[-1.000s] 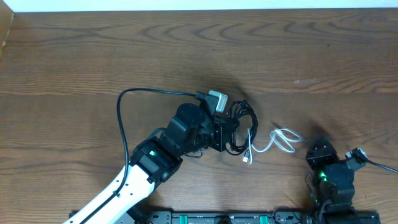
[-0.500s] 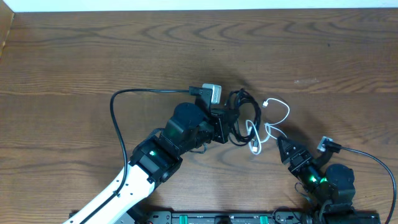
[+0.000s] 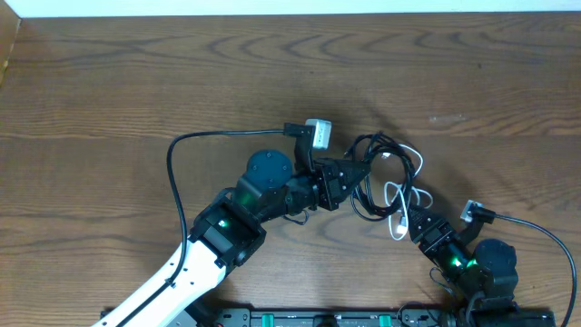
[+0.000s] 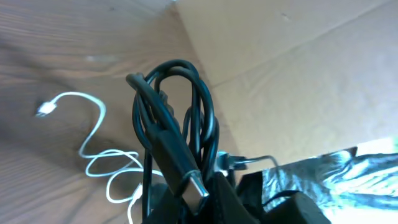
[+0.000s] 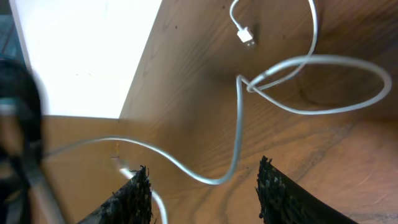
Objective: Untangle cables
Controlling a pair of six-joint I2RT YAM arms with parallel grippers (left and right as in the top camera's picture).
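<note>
The task looks only partly done. The left gripper (image 3: 359, 173) is clenched on the black cables (image 4: 171, 149) and holds them lifted as one bunch. In the left wrist view the bunch stands straight above this gripper, with several loops folded together and one flat metal plug pointing down toward the fingers. So the black cords are not yet separated from each other.

The white cable (image 5: 239, 124) hangs partly lifted from the black bunch, just to the right of the left gripper, in a few loose curls. In the overhead view its curls cross the lower loops of the black bunch, so I judge it is not fully free. One of its small plugs lies on the wood further from the left gripper than the curls.

The right gripper (image 5: 204, 168) is near, on the right of the left gripper. Its jaws stand apart and the white cable runs between them without being pinched.

What is left, I think: to pull the white cord out, then to open the black bunch.

The table is brown wood with clear grain. Behind it I see pale brown boards and a bright white strip.
</note>
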